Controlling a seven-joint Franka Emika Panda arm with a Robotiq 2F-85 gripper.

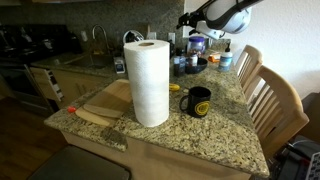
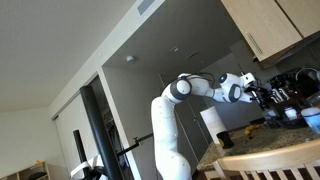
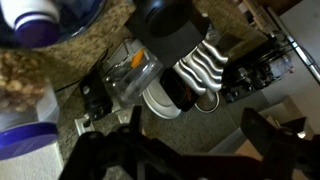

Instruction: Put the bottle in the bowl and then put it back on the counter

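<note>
Fingers spread above clutter behind paper towel roll.

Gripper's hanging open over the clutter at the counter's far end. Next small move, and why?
Probably shift the gripper toward the bowl and lower a little. The wrist view shows the jaws open and empty, the bowl off at the frame's corner, and a dark purple-capped item in or over it that may be the bottle.
</note>
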